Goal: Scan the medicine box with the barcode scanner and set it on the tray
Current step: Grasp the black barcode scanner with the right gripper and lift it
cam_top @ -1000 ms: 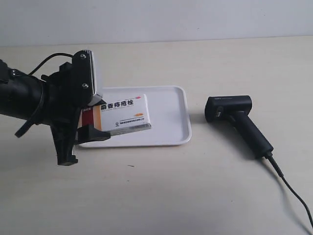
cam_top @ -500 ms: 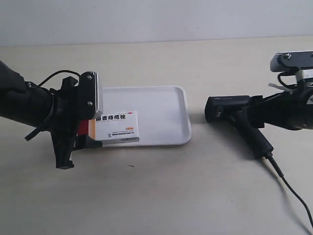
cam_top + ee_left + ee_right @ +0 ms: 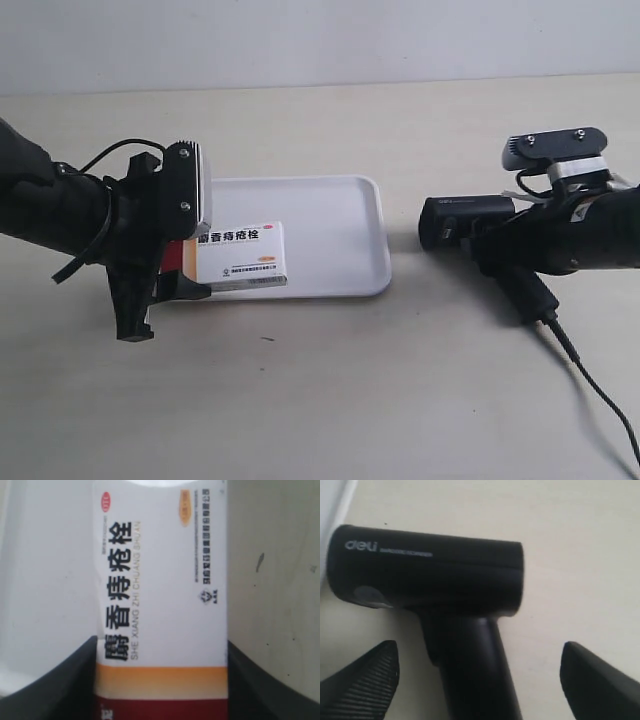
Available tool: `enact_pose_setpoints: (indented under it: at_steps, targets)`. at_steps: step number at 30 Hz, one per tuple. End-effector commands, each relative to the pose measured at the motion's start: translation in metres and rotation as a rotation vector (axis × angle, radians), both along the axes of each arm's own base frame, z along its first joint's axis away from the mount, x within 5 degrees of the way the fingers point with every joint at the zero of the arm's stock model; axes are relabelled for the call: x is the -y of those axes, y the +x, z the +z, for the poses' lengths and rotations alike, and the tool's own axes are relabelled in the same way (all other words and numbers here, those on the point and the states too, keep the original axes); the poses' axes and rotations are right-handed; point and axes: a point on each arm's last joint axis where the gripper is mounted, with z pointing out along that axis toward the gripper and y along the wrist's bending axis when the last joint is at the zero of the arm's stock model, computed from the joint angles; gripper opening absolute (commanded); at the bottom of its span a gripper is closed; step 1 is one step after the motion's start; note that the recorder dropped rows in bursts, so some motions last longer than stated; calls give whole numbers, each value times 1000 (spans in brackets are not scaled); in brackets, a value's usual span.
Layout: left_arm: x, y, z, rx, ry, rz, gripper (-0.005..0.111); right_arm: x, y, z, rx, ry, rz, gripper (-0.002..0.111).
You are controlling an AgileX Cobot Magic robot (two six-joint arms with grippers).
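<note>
Beige matte desk with a few small dark specks, plain pale wall behind. White tray sits mid-desk. Barcode scanner lies flat on the desk just beside the tray's edge, thin cable trailing toward the near edge. Right gripper straddles the scanner handle, fingers released, apart on either side, not touching. Left gripper is clenched on the medicine box, red-and-tan end between its fingers, box over the tray's near corner.
</note>
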Motion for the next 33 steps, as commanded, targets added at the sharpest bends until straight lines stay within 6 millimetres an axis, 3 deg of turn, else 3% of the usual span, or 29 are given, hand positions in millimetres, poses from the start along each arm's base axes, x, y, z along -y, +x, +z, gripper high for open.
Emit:
enact_pose_setpoints:
  at_steps: [1, 7, 10, 17, 21, 25, 33]
  targets:
    - [2, -1, 2, -25, -22, -9, 0, -10, 10, -4, 26, -14, 46, 82]
    - [3, -3, 2, -42, -33, -15, 0, -13, 22, -26, -32, -43, 46, 82]
    - [3, -3, 2, -42, -33, -15, 0, -13, 24, -31, -18, -59, 67, 75]
    - [3, -3, 2, -26, -23, -43, 0, -13, 22, -28, -21, -86, 110, 31]
    - [2, -1, 2, 11, -4, -66, 0, -12, 16, -1, -8, -97, 163, 2]
    - [-11, 12, 8, 24, -18, -19, 0, -8, 0, 33, -1, -121, 247, 0]
    - [-23, 20, 22, -66, -109, -74, 0, -5, -6, 30, 42, -160, 294, 0]
